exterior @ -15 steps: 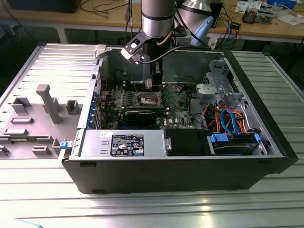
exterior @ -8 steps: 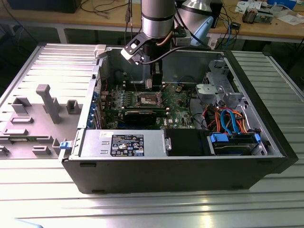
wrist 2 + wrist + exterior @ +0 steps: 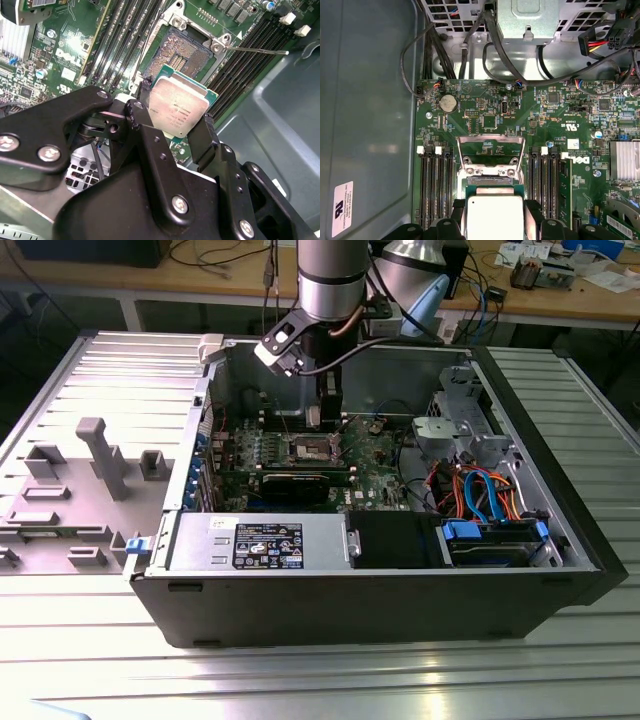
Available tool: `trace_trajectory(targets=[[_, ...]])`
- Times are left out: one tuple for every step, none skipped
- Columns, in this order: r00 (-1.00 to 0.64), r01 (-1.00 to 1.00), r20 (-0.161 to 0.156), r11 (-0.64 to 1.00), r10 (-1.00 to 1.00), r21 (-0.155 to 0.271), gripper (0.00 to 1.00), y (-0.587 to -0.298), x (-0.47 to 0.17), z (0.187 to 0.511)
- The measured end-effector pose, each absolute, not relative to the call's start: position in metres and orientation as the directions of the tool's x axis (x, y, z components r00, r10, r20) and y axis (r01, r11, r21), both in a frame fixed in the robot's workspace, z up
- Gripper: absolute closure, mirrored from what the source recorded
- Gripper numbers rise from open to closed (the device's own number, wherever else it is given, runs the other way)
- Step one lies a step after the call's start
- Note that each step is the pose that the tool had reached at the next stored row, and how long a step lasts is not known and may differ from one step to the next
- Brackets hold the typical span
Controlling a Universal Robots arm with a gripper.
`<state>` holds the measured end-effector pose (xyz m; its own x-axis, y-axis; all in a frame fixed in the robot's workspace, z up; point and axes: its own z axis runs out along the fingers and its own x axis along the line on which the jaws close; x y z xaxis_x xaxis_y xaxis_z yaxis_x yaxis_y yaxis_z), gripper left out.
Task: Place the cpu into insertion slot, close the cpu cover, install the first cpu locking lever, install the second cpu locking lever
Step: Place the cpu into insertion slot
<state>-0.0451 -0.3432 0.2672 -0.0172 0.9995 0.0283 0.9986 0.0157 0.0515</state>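
Black fingers point(image 3: 202, 132) of the gripper point(image 3: 173, 116) closed on two opposite edges of the cpu point(image 3: 177, 107), its silver-grey top facing the wrist and a green rim showing beneath. Carries the chip low over the insertion slot point(image 3: 187, 55), overlapping the slot's near edge in the second wrist view. Probably not touching it, though the gap is hard to judge from these angles. Slot's dark centre uncovered inside its silvery rim. Thin locking lever point(image 3: 260, 51) swung out to one side, lying across the black memory slots point(image 3: 125, 40).

Seen in the first wrist view: cpu cover point(image 3: 490, 139) flipped up, standing just beyond the held chip, green board visible through its square window.

Seen in the exterior view: open computer case point(image 3: 350, 605) lying on a ribbed metal table point(image 3: 300, 680), arm reaching down into it. Inside the case, a green motherboard point(image 3: 385, 480) at the back. Nearer the front wall, a grey power supply point(image 3: 255, 540) towards the exterior view's left. Towards the right, a drive cage point(image 3: 490, 535) with a blue bracket, and orange and blue cables point(image 3: 480, 485) looping just behind it.
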Motion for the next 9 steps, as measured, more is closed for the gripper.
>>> trace_trajectory(targets=[[-0.017, 0.999, 0.028, 0.016, 0.999, 0.051, 0.45, -0.343, -0.045, 0.265], [-0.017, 0.999, 0.028, 0.016, 0.999, 0.051, 0.45, -0.343, -0.045, 0.264], [-0.017, 0.999, 0.028, 0.016, 0.999, 0.051, 0.45, -0.343, -0.045, 0.262], [-0.017, 0.999, 0.028, 0.016, 0.999, 0.051, 0.45, -0.343, -0.045, 0.261], [-0.017, 0.999, 0.028, 0.016, 0.999, 0.051, 0.45, -0.343, -0.045, 0.259], [-0.017, 0.999, 0.027, 0.015, 0.999, 0.051, 0.45, -0.343, -0.046, 0.258], [-0.017, 0.999, 0.026, 0.016, 1.000, 0.050, 0.45, -0.343, -0.048, 0.255], [-0.017, 0.999, 0.025, 0.016, 1.000, 0.050, 0.45, -0.343, -0.050, 0.254], [-0.017, 0.999, 0.025, 0.016, 1.000, 0.050, 0.45, -0.343, -0.051, 0.253]])
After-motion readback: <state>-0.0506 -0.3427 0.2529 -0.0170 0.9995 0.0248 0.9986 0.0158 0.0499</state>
